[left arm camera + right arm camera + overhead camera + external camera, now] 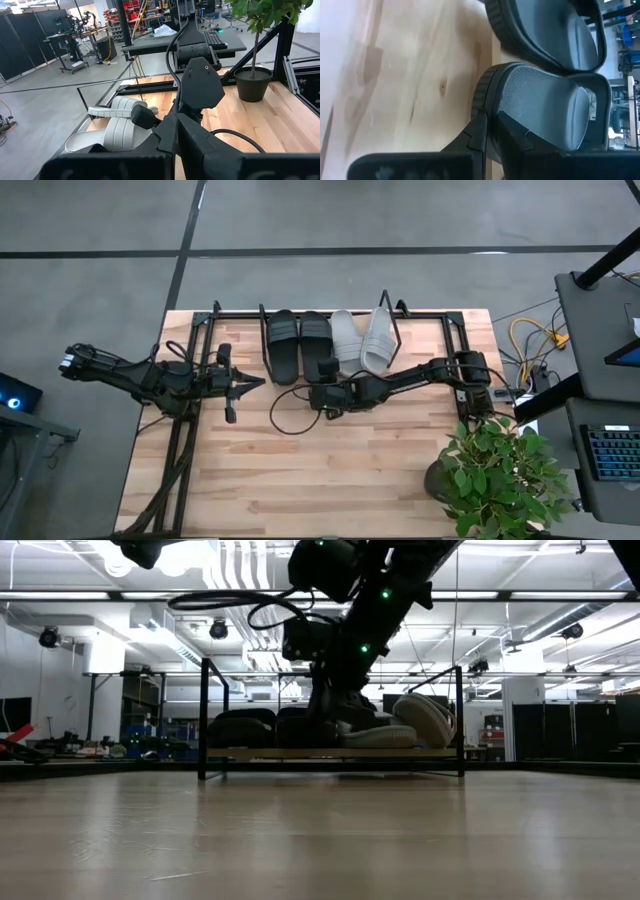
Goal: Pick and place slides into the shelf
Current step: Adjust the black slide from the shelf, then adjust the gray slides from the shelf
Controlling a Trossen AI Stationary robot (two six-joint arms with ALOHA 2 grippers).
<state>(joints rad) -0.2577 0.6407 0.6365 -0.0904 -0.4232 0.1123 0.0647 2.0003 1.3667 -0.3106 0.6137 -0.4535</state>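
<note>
Slides number four in all, two black and two light grey, and all four lie on the shelf [428, 314], so the task looks close to done.

The right claw [316, 369] sits at the shelf's front edge with its fingers pinched narrow on the heel rim of a black slide [545, 110], the second from the shelf's left end. The right wrist view shows the two fingers closing over that rim, with the heel poking out past the shelf's board. By my reading this last slide is either being nudged home or about to be let go; I cannot tell which.

Next to it, toward the shelf's left end, lies the other black slide [283, 345], flat and lined up with its mate. Toward the shelf's right end come the first grey slide [346, 340], lying flat, and the second grey slide [378, 338], which leans against its neighbour at a tilt instead of lying flat.

The left claw [247, 385] waits over the tabletop [330, 480] just off the shelf's left end, closed and holding nothing.

What is left, as I judge it: release the black slide, and perhaps straighten the tilted grey one.
</note>
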